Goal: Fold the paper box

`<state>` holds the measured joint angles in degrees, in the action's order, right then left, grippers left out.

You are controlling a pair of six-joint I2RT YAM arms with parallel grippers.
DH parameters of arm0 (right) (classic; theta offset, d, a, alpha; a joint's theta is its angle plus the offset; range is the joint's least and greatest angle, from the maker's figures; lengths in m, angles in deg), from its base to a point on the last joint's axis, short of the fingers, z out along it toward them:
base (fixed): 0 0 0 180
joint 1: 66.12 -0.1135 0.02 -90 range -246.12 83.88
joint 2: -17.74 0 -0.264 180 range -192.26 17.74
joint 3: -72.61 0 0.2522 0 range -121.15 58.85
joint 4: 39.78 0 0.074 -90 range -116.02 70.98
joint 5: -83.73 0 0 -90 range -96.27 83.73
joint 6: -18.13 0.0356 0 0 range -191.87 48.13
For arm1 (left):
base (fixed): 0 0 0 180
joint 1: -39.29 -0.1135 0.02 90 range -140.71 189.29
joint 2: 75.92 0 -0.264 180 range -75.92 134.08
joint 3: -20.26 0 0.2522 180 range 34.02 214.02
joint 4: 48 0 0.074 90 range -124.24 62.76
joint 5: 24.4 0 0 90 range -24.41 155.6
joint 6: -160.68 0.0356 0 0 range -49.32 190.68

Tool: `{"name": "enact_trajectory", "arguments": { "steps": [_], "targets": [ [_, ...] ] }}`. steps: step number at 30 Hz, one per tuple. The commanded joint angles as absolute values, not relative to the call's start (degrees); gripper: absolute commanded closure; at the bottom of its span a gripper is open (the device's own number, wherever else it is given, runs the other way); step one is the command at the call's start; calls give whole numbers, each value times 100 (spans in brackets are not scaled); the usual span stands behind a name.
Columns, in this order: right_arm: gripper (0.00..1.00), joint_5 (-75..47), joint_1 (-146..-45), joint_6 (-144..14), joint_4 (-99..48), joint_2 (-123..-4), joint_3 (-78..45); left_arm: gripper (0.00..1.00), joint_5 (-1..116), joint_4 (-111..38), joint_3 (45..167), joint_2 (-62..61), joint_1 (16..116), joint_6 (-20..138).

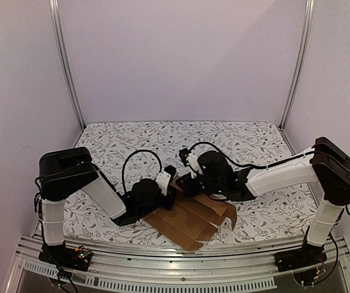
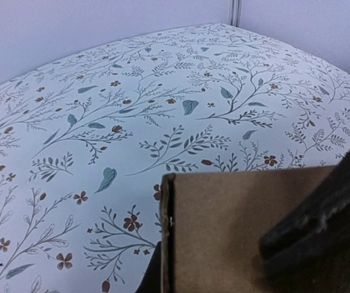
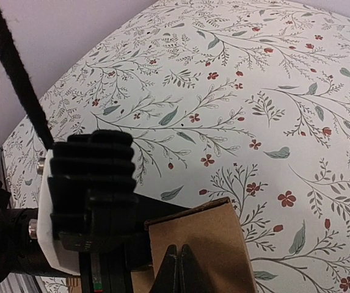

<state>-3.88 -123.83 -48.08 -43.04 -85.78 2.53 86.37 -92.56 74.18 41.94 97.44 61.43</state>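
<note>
Cardboard judged light, creasable; paper box [image 1: 190, 223] is clamped at its 11 o'clock flap by left claw [image 1: 170, 186]; right claw [image 1: 185, 185] is pressed together.

Brown box [image 1: 190, 220] on a flowered cloth [image 1: 248, 137]
The box is plain brown; the cloth is white with dark sprigs, teal leaves and small red-brown flowers; the arms [image 1: 104, 195] are black and white; the walls [image 1: 181, 55] are pale lilac, with silver rails [image 1: 66, 61]

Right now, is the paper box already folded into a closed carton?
No, the paper box lies spread on the table as a creased sheet, flaps open.
</note>
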Motion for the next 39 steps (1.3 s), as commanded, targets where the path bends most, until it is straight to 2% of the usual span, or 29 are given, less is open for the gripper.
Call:
{"name": "enact_trajectory", "arguments": {
  "steps": [1,11,22,31,39],
  "targets": [
    [100,-311,-12420,-4779,-3814,-8249,264,100,9043,-9173,7342,3942,9809,6138],
    [99,309,-12419,-5081,-3165,-7047,608,100,10220,-8336,7213,3527,9809,5575],
    [100,1090,-12409,-5315,-2444,-5963,1203,100,10664,-6072,7707,3078,9824,4676],
    [100,1122,-12333,-5225,-2549,-6171,1473,100,10746,-4518,7929,2634,9844,3800],
    [100,909,-12204,-5203,-2992,-6689,1456,100,10545,-3887,7984,2472,9912,3358]
  ]
}}
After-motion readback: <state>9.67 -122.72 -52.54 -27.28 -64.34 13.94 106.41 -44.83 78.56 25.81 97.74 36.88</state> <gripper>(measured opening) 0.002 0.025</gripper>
